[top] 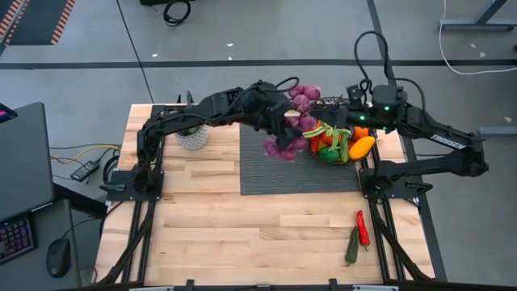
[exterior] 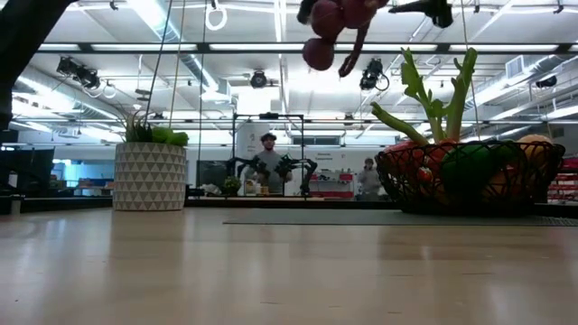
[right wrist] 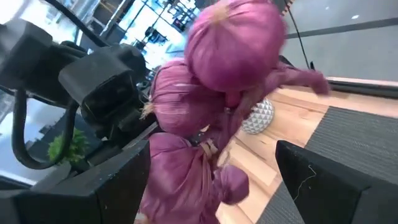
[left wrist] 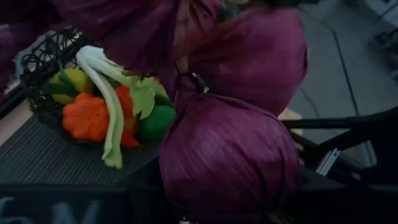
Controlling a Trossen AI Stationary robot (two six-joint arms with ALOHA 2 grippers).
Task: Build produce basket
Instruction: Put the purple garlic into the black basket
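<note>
While the string of purple cloth bulbs (top: 296, 121) hangs in the air just beside the round dark wire-mesh basket (top: 338, 129), you can see its long axis running up and down, tail low. Your left gripper (top: 284, 121) pinches it partway along. Your right gripper (top: 349, 95), fingers spread wide, moves high above the basket of coloured toy vegetables on the grey mat (top: 275, 174).
</note>
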